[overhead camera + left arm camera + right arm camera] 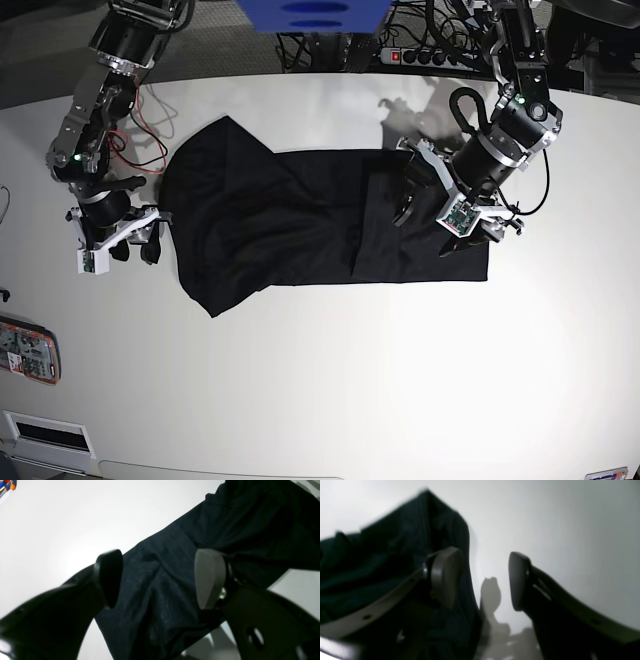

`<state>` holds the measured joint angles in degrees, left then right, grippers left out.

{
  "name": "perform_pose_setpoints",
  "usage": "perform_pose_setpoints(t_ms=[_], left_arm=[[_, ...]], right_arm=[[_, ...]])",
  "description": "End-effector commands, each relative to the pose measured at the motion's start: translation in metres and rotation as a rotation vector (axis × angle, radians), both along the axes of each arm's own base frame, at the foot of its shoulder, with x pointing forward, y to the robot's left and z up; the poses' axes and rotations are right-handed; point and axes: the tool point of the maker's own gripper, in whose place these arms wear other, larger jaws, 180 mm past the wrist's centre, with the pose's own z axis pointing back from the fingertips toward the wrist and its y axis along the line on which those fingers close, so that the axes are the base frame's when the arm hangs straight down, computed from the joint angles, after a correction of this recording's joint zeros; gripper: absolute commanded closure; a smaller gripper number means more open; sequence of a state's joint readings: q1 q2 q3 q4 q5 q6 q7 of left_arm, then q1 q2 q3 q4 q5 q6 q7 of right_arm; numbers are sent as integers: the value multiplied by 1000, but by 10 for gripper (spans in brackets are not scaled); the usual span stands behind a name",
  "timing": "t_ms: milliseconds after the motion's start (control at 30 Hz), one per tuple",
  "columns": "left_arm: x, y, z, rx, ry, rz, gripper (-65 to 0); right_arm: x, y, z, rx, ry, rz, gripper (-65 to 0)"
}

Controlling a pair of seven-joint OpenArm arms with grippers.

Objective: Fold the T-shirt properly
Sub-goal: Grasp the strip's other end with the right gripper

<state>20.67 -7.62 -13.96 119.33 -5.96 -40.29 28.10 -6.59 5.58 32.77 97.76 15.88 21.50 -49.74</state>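
The black T-shirt [300, 235] lies spread across the middle of the worktop [330, 390]. The right gripper [150, 235] waits open and empty at its left edge; the left gripper [425, 195] hovers open over the part-folded right end, probably lining up a pinch.

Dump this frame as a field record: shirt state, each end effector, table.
T-shirt: black, lying flat on the table, partly folded, an extra layer on its side near the left arm
left end effector: open, above the shirt, nothing held
right end effector: open, at the shirt's edge, one finger over cloth, one over bare table
table: white
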Motion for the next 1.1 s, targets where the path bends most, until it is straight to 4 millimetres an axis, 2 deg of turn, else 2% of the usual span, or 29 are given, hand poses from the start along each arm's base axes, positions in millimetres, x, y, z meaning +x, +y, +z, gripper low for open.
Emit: perform_pose_setpoints(t_ms=[0,233,367,467,600,767,867,967,1067], left_arm=[[3,-1,11,-17,-41,-2,-426],[3,1,9,-7,-36,0,-430],[4,16,-18,48,35,-5,-430],[11,27,-30,92,83,13,-430],[11,40,-36,152,110,42,-427],[10,45,-37,167,113,55,-426],[2,45,-44,167,139,54,-426],[-7,42,-51,165,165,44,-426],[-10,44,-53,167,173,49,-426]], right_arm=[[5,-3,11,-12,-35,3,-317],[4,-2,10,-13,-35,9,-328],[5,-3,11,-17,-44,7,-389],[6,-10,10,-78,-44,0,-424],[9,-17,14,-122,-77,-16,-464],[10,-18,16,-118,-94,-20,-468],[7,-30,8,-105,-75,-57,-468],[-5,-46,-18,-73,-8,-113,-468],[-16,-49,-45,-31,61,-135,-468]])
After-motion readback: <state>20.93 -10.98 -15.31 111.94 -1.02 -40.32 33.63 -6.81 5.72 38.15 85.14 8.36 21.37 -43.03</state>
